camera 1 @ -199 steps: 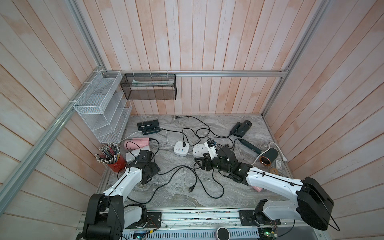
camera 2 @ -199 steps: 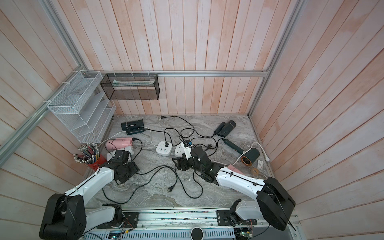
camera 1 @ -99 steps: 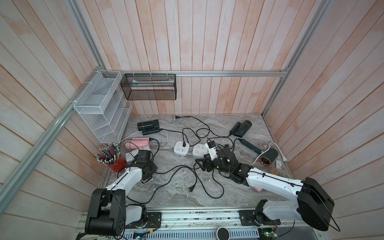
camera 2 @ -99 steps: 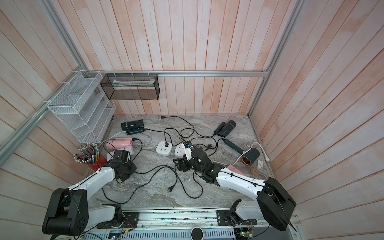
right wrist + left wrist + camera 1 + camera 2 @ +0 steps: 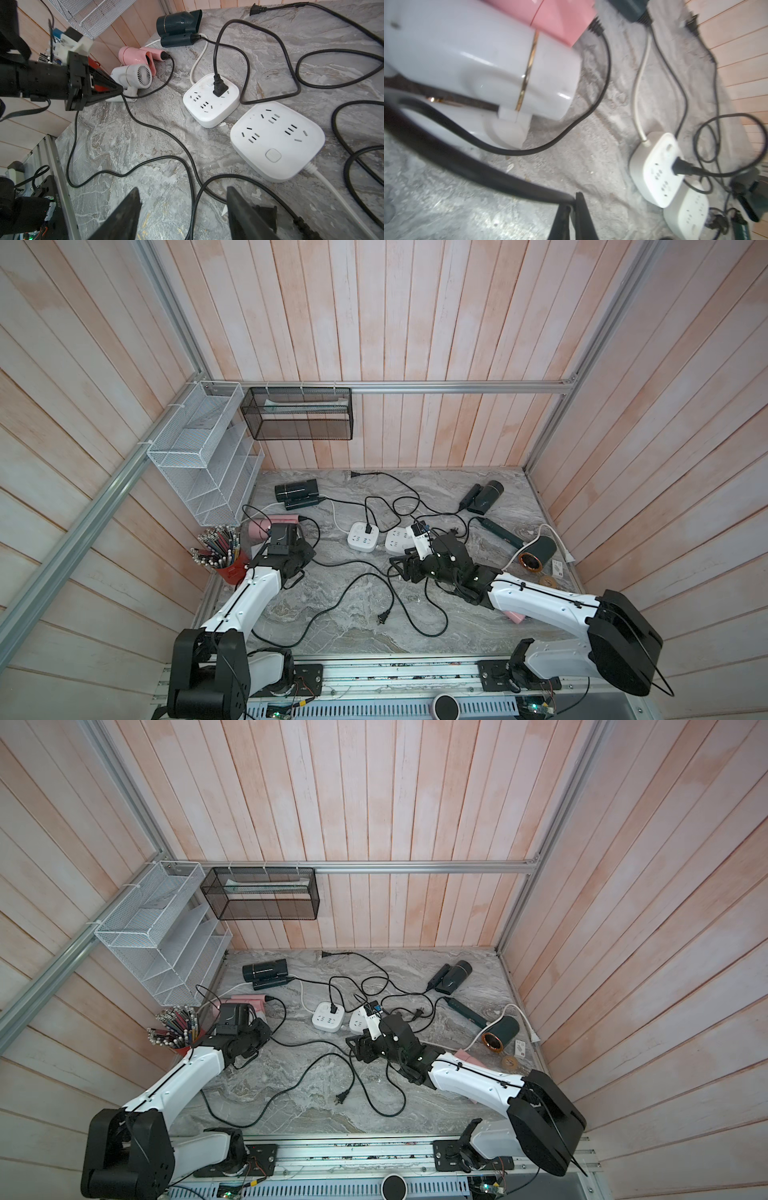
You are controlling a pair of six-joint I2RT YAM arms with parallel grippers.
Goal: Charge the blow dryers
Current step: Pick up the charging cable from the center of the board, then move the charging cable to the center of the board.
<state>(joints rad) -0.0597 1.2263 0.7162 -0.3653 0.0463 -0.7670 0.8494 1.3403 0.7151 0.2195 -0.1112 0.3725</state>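
Right gripper (image 5: pixel 182 197): nearest the base, low over the marble top (image 5: pixel 145 145), jaws wide apart; loose cords (image 5: pixel 193 207) pass between them, nothing grasped
Left gripper (image 5: pixel 572 204): clenched on a black cord (image 5: pixel 467 164), tips close to the marble
Pale grey dryer (image 5: pixel 133 78): lies just beside the left gripper's tips, grille turned toward the strips
Pink dryer (image 5: pixel 133 55): touching the pale grey dryer on its far side
Power strips (image 5: pixel 209 99): two, side by side between the grippers – this one holds a black plug; its neighbour (image 5: pixel 276 141) sits just ahead of the right gripper
Dark dryers: far left (image 5: pixel 296 491), far right (image 5: pixel 486 495), by the right wall (image 5: pixel 536 551) – all well apart from both grippers
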